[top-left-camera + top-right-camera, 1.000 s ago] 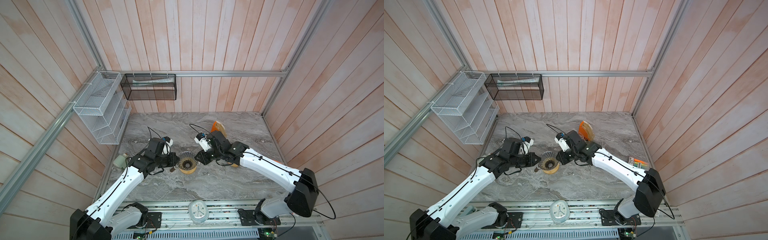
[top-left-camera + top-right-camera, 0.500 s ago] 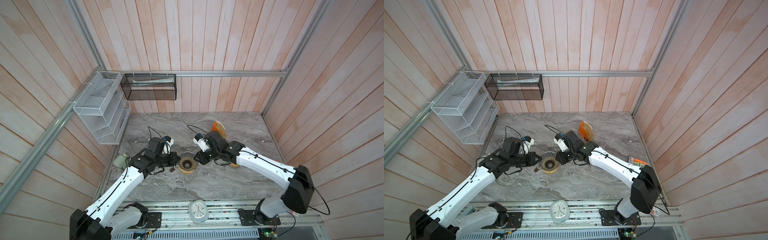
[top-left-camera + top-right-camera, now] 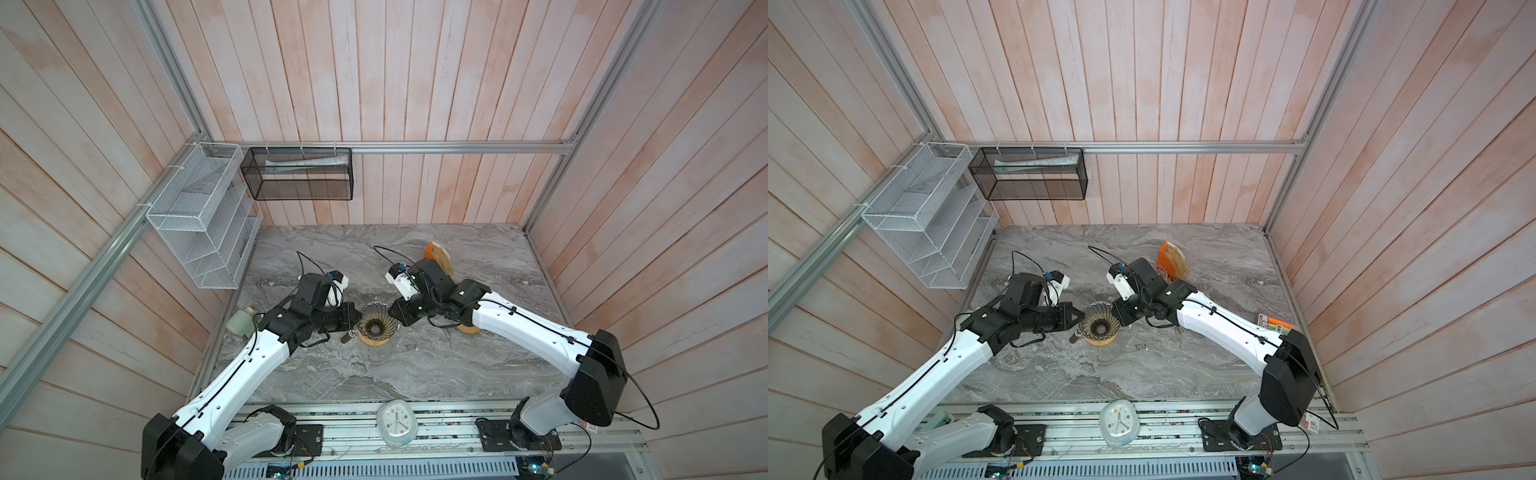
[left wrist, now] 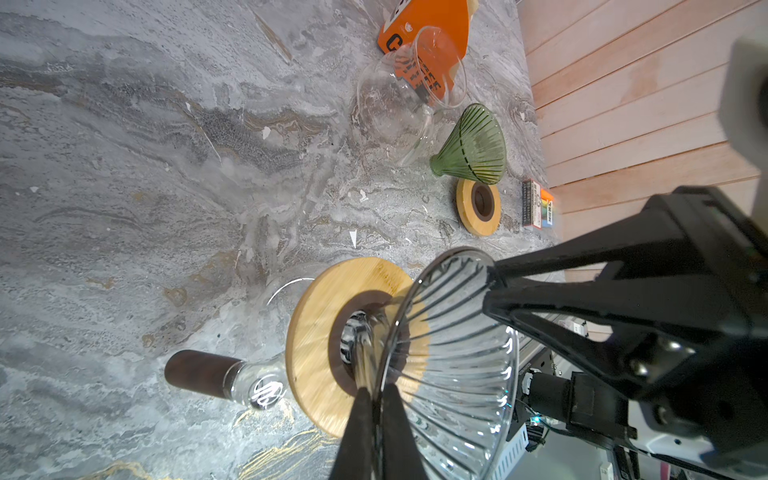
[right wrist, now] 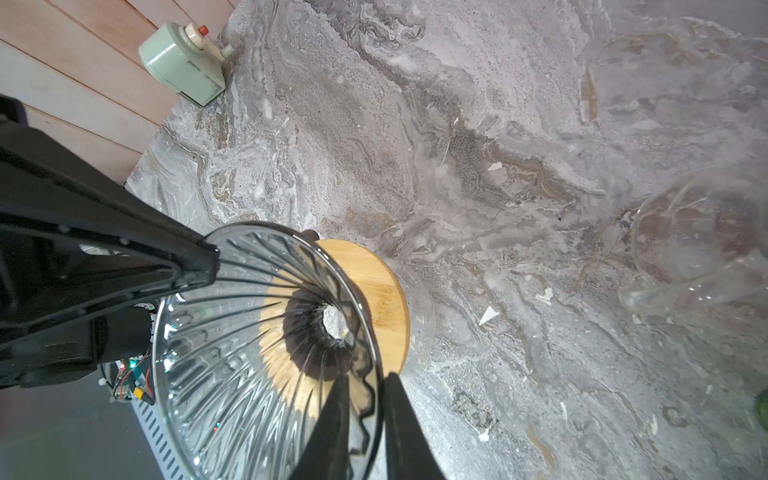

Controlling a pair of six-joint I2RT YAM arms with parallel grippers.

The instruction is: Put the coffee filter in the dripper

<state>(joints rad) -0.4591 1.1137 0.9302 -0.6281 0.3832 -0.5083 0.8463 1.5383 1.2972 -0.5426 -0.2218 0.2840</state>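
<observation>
Both arms stretch inward, tips facing: left end effector (image 4: 376,395) pinched shut, right end effector (image 5: 368,380) with jaws narrowly parted.

The dripper (image 3: 376,328), a clear ribbed glass cone seated mouth-up in a round bamboo base with a dark inner ring, stands mid-way across the marble top (image 3: 374,374), well apart from the tan paper coffee filters (image 3: 442,259) in their orange pack (image 3: 428,250) nearer the back wall.
</observation>
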